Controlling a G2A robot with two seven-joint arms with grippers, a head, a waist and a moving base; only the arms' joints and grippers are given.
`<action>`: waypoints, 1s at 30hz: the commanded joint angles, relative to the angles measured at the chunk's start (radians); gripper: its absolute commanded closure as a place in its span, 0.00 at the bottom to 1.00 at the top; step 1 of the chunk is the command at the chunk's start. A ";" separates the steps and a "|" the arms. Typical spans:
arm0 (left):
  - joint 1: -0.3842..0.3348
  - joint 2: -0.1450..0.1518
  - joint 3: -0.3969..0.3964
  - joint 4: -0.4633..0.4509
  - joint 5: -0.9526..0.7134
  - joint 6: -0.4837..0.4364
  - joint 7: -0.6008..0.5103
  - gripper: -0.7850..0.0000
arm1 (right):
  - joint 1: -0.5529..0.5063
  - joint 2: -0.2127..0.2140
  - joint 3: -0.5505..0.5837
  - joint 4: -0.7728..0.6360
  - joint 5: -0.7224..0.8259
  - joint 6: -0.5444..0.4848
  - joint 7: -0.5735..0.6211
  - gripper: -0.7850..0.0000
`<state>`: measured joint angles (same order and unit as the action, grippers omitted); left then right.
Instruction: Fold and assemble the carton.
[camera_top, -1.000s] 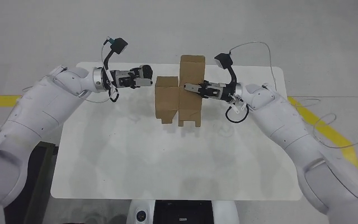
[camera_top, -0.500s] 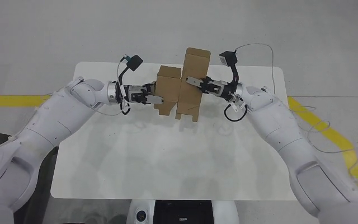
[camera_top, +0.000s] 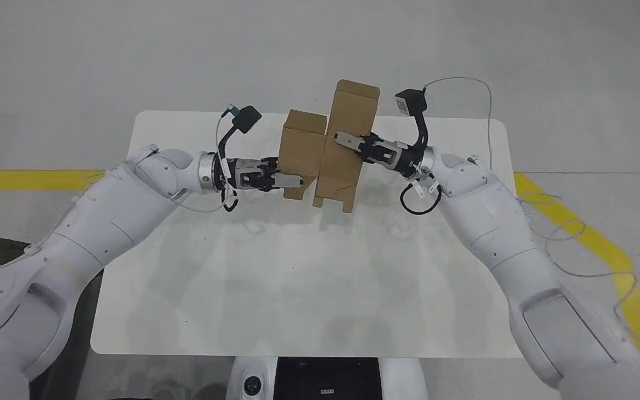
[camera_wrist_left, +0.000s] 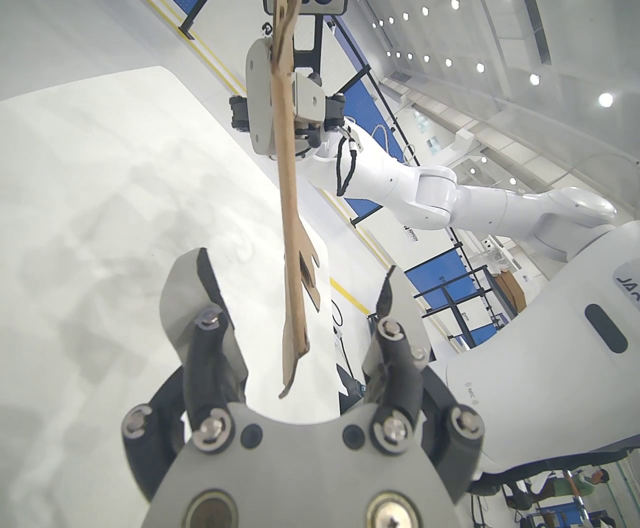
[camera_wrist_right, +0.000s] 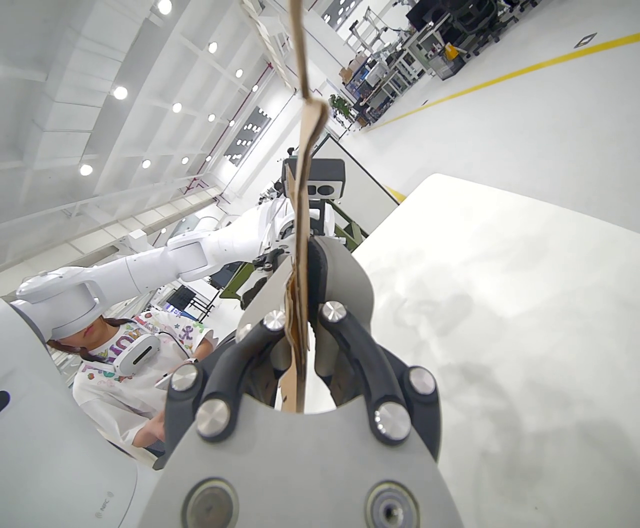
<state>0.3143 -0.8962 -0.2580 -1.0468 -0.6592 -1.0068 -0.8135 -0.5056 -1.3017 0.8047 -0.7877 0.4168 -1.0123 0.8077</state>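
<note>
One white table (camera_top: 300, 290), one brown carton and two grippers are in play. In the top view, the left gripper (camera_top: 291, 180) sits at about 8 o'clock of the carton (camera_top: 335, 150). Its fingers are spread apart on either side of the cardboard's lower left corner. In the left wrist view, the left gripper (camera_wrist_left: 296, 265) gapes wide. A notched flap of the carton (camera_wrist_left: 287, 200) hangs edge-on in the gap, and neither finger (camera_wrist_left: 200, 280) visibly presses on it. From above, the carton reads as two joined panels, a shorter one on the left and a taller one on the right. It is still flattened rather than squared up. It stands toward the table's 12 o'clock edge, and its top overlaps that edge in the picture. It lies well apart from the 9, 3 and 6 o'clock edges. Whether its bottom flaps touch the tabletop cannot be told. At about 2 o'clock of the carton, the right gripper (camera_top: 346, 141) is clamped on the taller panel. In the right wrist view, the right gripper (camera_wrist_right: 300, 265) is pinched tight on the carton (camera_wrist_right: 302, 200). The cardboard runs edge-on there too, so its faces are hidden, and its far end is cut off by the frame. The table (camera_wrist_right: 500, 280) spreads beyond it.
</note>
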 joint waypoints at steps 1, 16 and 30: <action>-0.002 0.000 0.002 0.002 -0.016 0.009 -0.009 1.00 | -0.003 -0.003 0.008 -0.002 -0.009 0.000 0.000 1.00; -0.023 0.001 -0.024 0.018 -0.131 0.140 -0.140 1.00 | -0.013 0.000 0.071 0.008 -0.091 0.000 0.000 0.00; -0.075 0.054 -0.063 -0.047 -0.090 0.340 -0.340 1.00 | -0.015 0.122 -0.054 -0.074 -0.124 0.000 0.000 0.00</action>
<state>0.2367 -0.8477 -0.3220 -1.0870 -0.7549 -0.6759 -1.1453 -0.5249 -1.1905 0.7681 -0.8573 0.2774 -1.0123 0.8082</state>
